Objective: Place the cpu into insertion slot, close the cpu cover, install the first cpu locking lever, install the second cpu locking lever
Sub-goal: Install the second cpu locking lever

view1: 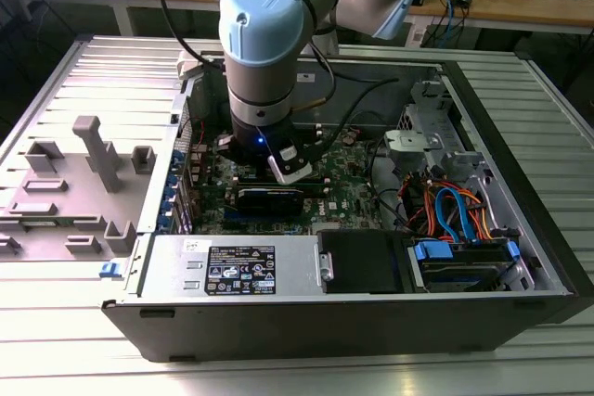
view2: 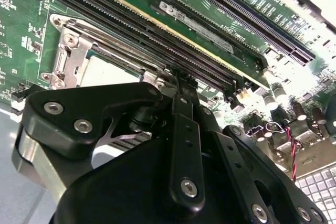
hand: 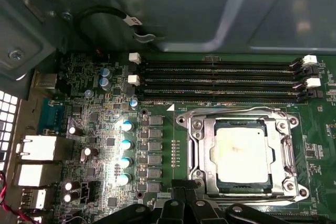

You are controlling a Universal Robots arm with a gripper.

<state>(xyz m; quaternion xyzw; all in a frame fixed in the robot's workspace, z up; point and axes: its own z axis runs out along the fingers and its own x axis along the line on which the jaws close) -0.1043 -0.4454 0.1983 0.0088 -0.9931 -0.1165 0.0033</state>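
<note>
Black end effector [hand: 184, 211], shut and empty, hovers just beside the silver-rimmed socket [hand: 195, 163] holding the seated silvery-grey square cpu [hand: 242, 153] under the closed silver frame cover [hand: 208, 153].

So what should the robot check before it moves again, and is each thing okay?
1. The cpu lies flat in the insertion slot: ok.
2. The cpu cover is down around the chip: ok, it looks closed.
3. Both locking levers are latched: cannot tell.
4. The gripper holds nothing: ok.
5. The gripper sits at the socket's edge, off the memory slots: ok.
</note>
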